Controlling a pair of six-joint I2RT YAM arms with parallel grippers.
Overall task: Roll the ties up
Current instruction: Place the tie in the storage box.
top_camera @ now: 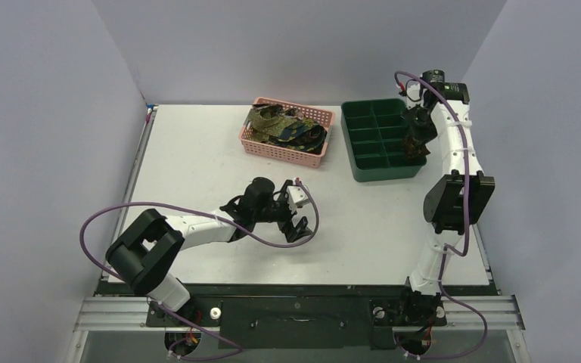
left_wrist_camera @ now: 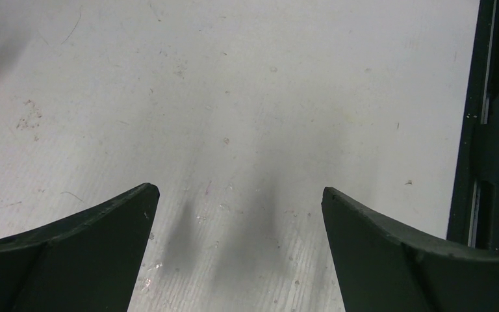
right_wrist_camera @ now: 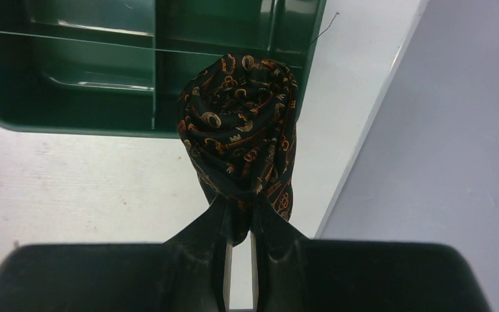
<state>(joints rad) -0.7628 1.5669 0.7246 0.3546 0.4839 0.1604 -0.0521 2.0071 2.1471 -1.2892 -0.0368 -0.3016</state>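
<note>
Pinching the rolled tie [right_wrist_camera: 240,123], the right gripper [right_wrist_camera: 240,211] hides its end.

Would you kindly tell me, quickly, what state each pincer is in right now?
Left pincer: open, holding nothing.
Right pincer: shut on a rolled tie.

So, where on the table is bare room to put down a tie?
Bare: the table left of the pink basket, and the strip between the left gripper and the green tray. Crowded: the basket, full of ties.
</note>
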